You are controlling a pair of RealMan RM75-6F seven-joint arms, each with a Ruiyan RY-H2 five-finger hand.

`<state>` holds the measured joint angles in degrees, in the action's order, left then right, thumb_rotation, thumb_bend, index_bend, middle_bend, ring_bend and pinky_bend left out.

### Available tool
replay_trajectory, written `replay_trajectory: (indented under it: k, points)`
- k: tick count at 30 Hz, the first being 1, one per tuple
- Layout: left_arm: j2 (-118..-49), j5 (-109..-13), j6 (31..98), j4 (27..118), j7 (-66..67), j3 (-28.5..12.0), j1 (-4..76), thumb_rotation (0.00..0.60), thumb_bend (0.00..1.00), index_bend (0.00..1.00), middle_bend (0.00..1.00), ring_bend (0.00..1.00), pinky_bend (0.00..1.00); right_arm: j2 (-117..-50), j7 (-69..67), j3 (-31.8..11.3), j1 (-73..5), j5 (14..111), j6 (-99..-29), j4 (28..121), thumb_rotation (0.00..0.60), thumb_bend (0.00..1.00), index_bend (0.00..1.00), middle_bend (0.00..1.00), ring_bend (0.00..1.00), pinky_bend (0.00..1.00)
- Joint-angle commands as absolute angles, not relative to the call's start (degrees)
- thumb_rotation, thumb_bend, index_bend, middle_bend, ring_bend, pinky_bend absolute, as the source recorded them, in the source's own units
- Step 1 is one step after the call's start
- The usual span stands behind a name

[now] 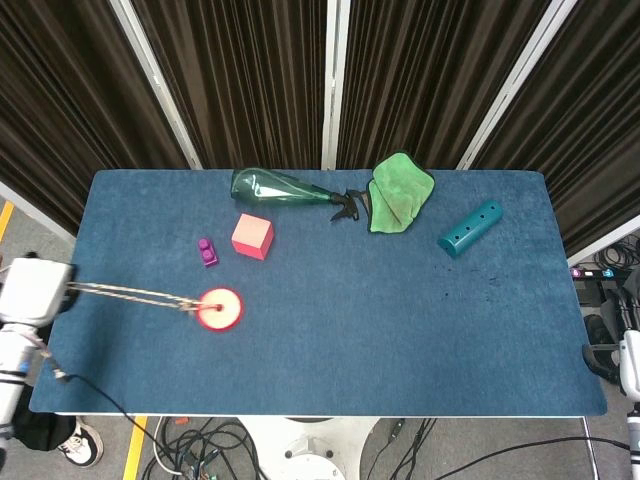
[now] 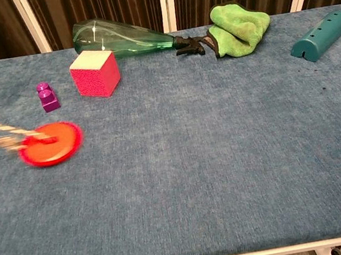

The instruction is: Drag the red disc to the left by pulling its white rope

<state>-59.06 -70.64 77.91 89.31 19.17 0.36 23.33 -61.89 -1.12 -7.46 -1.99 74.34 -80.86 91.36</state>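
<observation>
Your left hand (image 1: 32,290) holds the taut white rope (image 1: 130,294) past the tabletop's (image 1: 400,320) left edge. The red disc (image 1: 219,308) lies on the table's left side. Finger position cannot be told.

**Colour rundown**

Deep blue table (image 2: 231,176). Red disc (image 2: 49,144) on a beige-white twisted rope (image 1: 130,293). Pink cube (image 2: 94,73), purple brick (image 2: 48,97), see-through green spray bottle (image 2: 123,38), bright green cloth (image 2: 240,27), teal cylinder block (image 2: 319,36) dotted with holes.

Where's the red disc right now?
The red disc sits on the table's left side in the head view, in front of the pink cube and purple block, with its rope stretched left to the left hand.
</observation>
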Motion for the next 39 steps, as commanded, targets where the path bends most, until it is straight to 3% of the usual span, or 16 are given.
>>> replay_trajectory:
  k: [1,8,15,17,21,23,26,29,33,39]
  points:
    - [-58.3,-70.4,78.7,88.8,17.7,-0.5,22.2,0.600,0.24,0.79,1.00,0.78,0.51,-62.0,-0.7,-7.4,-2.1,74.5,-80.9,91.6,0.600,0.23,0.00,0.00,0.00,0.00]
    - [-60.7,-70.9,78.8,85.9,18.7,-3.1,22.6,0.600,0.23,0.79,1.00,0.78,0.50,-62.0,0.2,-7.3,-2.2,74.5,-81.1,92.1,0.600,0.23,0.00,0.00,0.00,0.00]
    - [-67.4,-75.4,78.0,82.5,15.0,-6.3,26.3,0.600,0.23,0.78,0.99,0.75,0.50,-62.4,0.5,-7.1,-2.3,74.3,-80.6,92.0,0.600,0.23,0.00,0.00,0.00,0.00]
    - [-67.1,-77.2,73.8,83.0,12.1,-5.4,27.9,0.600,0.19,0.72,0.92,0.68,0.48,-62.4,0.5,-7.1,-2.3,74.3,-80.6,92.0,0.600,0.23,0.00,0.00,0.00,0.00]
    - [-64.0,-76.5,64.1,88.2,11.0,-3.9,30.7,0.600,0.11,0.26,0.50,0.40,0.37,-62.3,0.2,-7.2,-2.2,73.9,-80.6,91.8,0.600,0.23,0.00,0.00,0.00,0.00]
    - [-63.7,-77.7,62.5,89.3,11.2,-3.3,31.5,0.600,0.10,0.17,0.35,0.27,0.33,-62.2,0.0,-7.1,-2.2,73.8,-80.4,91.6,0.600,0.23,0.00,0.00,0.00,0.00]
    - [-63.7,-79.5,61.1,90.2,11.3,-2.5,32.1,0.600,0.09,0.12,0.16,0.08,0.24,-62.4,-0.2,-7.0,-2.2,73.6,-80.0,91.3,0.600,0.23,0.00,0.00,0.00,0.00]
    - [-63.6,-79.0,60.1,90.5,11.4,-3.0,32.7,0.600,0.06,0.11,0.09,0.00,0.19,-62.5,-0.3,-7.0,-2.3,73.6,-79.9,91.1,0.600,0.23,0.00,0.00,0.00,0.00]
    - [-62.0,-78.6,62.3,92.1,11.1,-3.3,31.2,0.600,0.05,0.10,0.09,0.00,0.19,-62.5,-0.5,-7.1,-2.2,73.7,-80.2,91.0,0.600,0.23,0.00,0.00,0.00,0.00]
    - [-60.0,-77.2,72.4,95.0,12.3,-2.4,23.8,0.600,0.04,0.11,0.09,0.00,0.18,-62.4,-0.9,-7.1,-1.9,74.5,-81.2,91.2,0.600,0.23,0.00,0.00,0.00,0.00]
